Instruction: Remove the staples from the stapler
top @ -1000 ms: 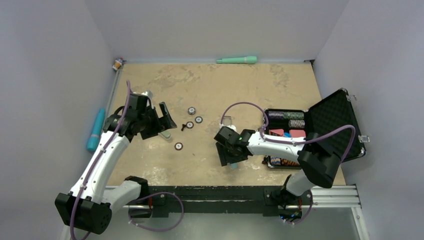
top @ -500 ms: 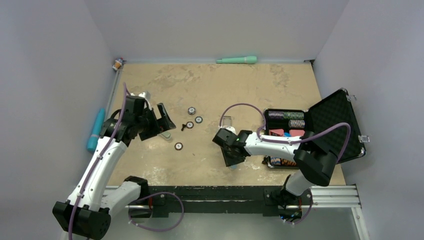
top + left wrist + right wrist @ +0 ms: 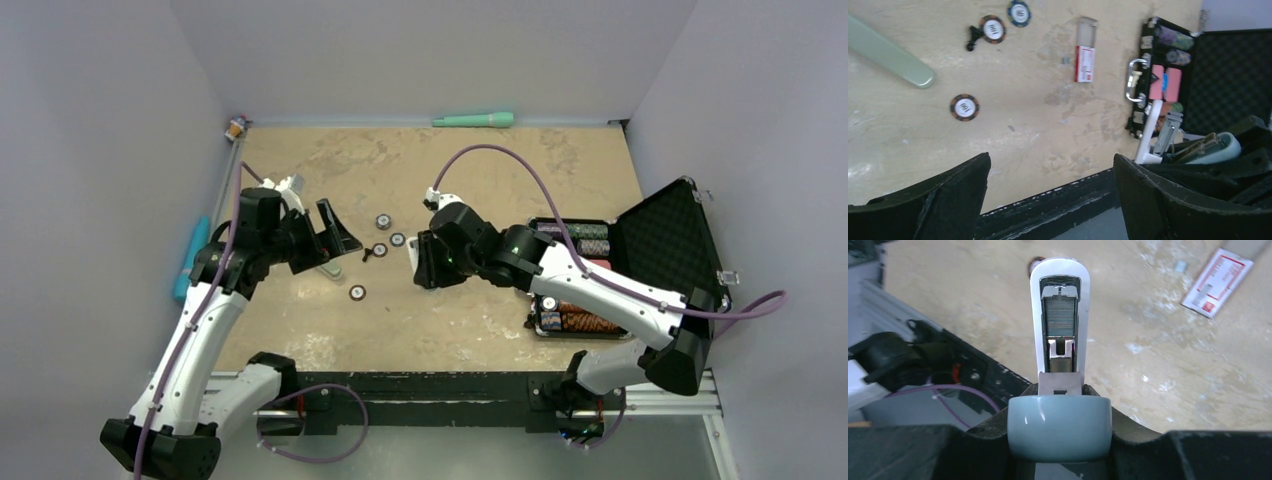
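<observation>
Jaws of the left gripper [image 3: 335, 236] are seen spread wide with nothing between them, well left of the case [image 3: 665, 235]. In the left wrist view the same gripper [image 3: 1052, 160] is shown above bare table [image 3: 1038, 125], with a pale green bar [image 3: 890, 55] at the upper left. Four chips [image 3: 383, 221] are scattered on the table between that gripper and the case; three of them [image 3: 964, 107] are caught by the left wrist camera.

Closer to the case, just left of it, the right gripper [image 3: 425, 262] is clamped on the stapler [image 3: 1059, 427]. The blue body is gripped between the fingers [image 3: 988, 432], and the white arm is swung open and pointed away from the wrist. A row of staples [image 3: 1059, 316] is exposed in the open channel. The stapler is held clear of the table. A red and white box [image 3: 1218, 282] is lying flat on the table near the left side of the case. The case is open, its lid raised to the right.
</observation>
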Robot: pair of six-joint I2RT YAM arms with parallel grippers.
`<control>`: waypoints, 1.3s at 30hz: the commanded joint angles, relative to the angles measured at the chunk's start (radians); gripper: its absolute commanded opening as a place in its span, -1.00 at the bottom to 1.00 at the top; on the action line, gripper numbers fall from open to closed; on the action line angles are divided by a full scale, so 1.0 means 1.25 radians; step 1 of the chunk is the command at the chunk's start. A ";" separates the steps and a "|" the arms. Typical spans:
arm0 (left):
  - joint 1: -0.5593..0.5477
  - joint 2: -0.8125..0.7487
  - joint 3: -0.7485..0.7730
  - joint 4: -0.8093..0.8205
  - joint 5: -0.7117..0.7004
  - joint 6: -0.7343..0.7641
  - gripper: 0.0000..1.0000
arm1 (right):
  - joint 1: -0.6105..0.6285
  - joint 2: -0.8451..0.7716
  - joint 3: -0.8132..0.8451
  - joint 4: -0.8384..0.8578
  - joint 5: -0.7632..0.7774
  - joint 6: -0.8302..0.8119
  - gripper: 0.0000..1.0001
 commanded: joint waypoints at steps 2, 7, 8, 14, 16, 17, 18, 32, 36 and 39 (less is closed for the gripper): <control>0.003 -0.043 -0.021 0.230 0.255 -0.063 0.93 | 0.001 -0.012 0.064 0.057 -0.081 0.007 -1.00; 0.003 -0.080 -0.093 0.432 0.356 -0.172 0.97 | -0.009 -0.029 0.095 0.110 -0.119 0.018 -1.00; 0.004 -0.091 -0.103 0.465 0.360 -0.185 0.99 | -0.015 -0.031 0.103 0.110 -0.123 0.018 -1.00; 0.002 -0.129 -0.126 0.597 0.395 -0.209 1.00 | -0.042 -0.063 0.126 0.144 -0.176 0.023 -1.00; 0.004 -0.127 -0.136 0.642 0.417 -0.230 1.00 | -0.054 -0.082 0.120 0.179 -0.204 0.033 -1.00; 0.004 -0.123 -0.142 0.679 0.429 -0.251 1.00 | -0.061 -0.093 0.112 0.198 -0.226 0.040 -1.00; 0.004 -0.118 -0.147 0.747 0.446 -0.279 1.00 | -0.070 -0.103 0.103 0.222 -0.247 0.046 -1.00; 0.017 -0.001 -0.014 1.077 0.553 -0.518 0.86 | -0.152 -0.191 0.015 0.592 -0.522 0.126 -1.00; 0.017 0.014 0.008 1.099 0.560 -0.531 0.84 | -0.153 -0.168 0.038 0.617 -0.532 0.125 -1.00; 0.008 0.027 0.025 1.108 0.574 -0.533 0.86 | -0.153 -0.145 0.064 0.619 -0.544 0.119 -1.00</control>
